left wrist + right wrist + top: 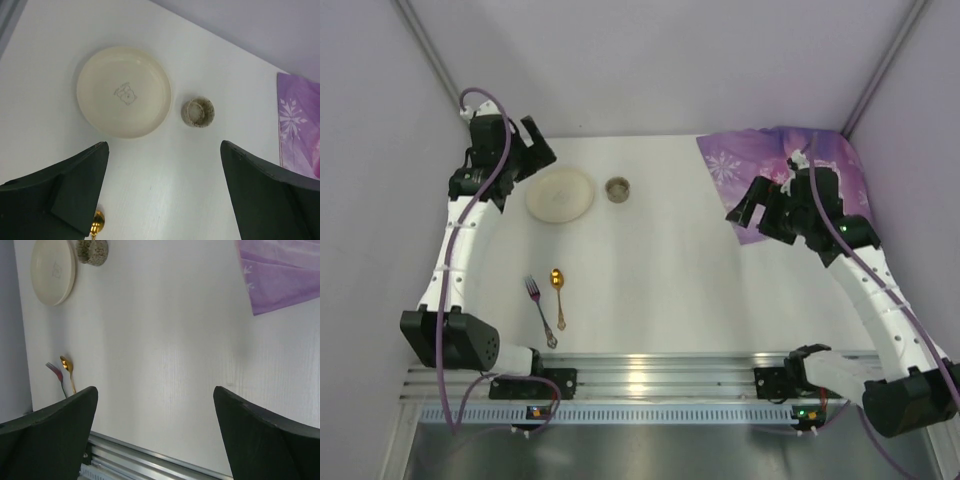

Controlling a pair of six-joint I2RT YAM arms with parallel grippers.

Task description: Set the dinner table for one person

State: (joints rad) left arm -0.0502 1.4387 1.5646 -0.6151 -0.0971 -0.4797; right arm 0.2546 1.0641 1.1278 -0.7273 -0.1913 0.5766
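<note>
hovering beside plate (pixel 124 92), left fingers (pixel 65 195) spread wide.

Cream plate (pixel 560 194) beside a speckled cup (pixel 618 189). Fork (pixel 540 311) and gold spoon (pixel 559 296) lie together; purple placemat (pixel 732 160) sits far right.

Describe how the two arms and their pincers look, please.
The left arm and right arm have white ribbed links and black joint housings, with a purple cable along each. The left pincer and right pincer have two dark wedge-shaped fingers each.
</note>
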